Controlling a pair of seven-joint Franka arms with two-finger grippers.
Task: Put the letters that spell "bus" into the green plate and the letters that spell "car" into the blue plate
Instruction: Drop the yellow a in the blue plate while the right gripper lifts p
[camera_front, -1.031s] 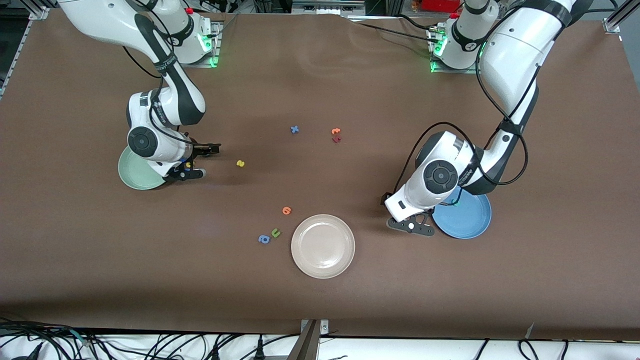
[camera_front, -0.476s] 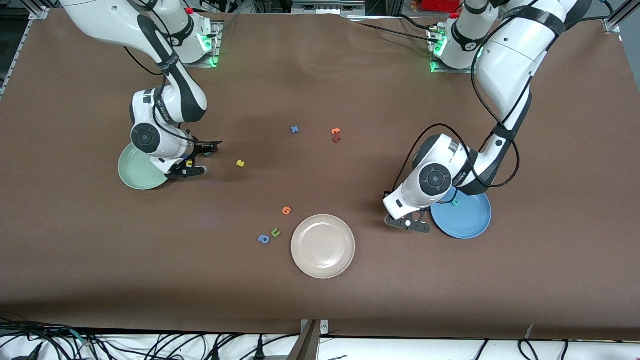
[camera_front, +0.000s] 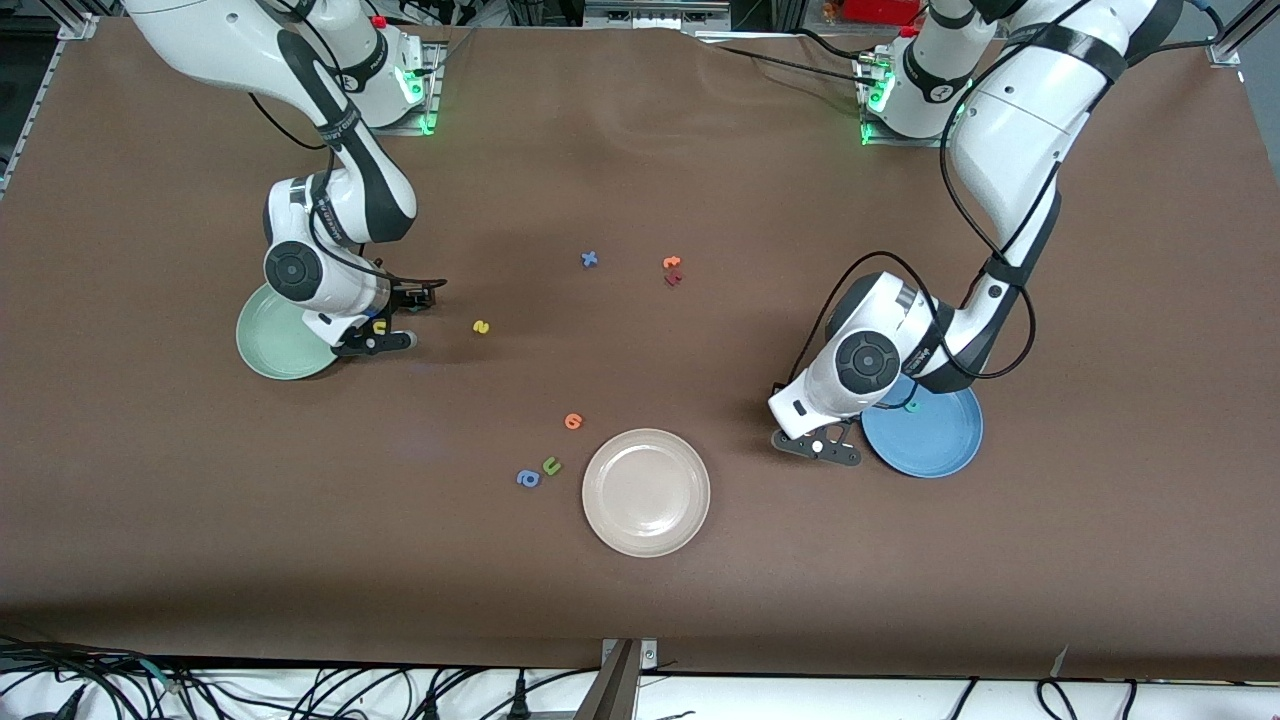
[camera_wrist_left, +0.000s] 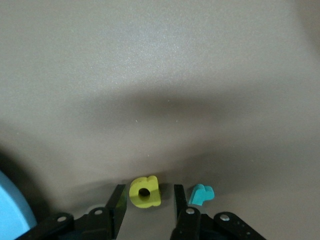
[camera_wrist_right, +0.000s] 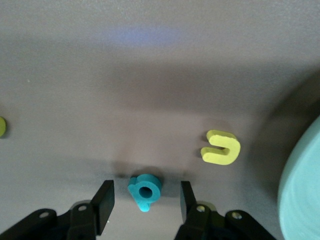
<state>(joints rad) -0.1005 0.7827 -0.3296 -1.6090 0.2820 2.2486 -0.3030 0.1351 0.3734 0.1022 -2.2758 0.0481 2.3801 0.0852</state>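
Both grippers have narrowed and crept a little lower since a second ago.

Right gripper (camera_wrist_right: 145, 200), in the upper part of the front view beside the green plate (camera_front: 270, 352), has its fingers apart around the teal "b" (camera_wrist_right: 145, 191), not yet touching; the yellow "u" (camera_wrist_right: 221, 147) lies near. Left gripper (camera_wrist_left: 149, 202), low beside the blue plate (camera_front: 930, 445), stands with a small gap on each side of the yellow "a" (camera_wrist_left: 145, 191), the teal "r" (camera_wrist_left: 201, 194) just beside. One teal letter (camera_front: 911, 407) lies already in the blue plate (probably the "c"). Yellow "s" (camera_front: 481, 326) waits mid-frame. I judge eleven letters are left.
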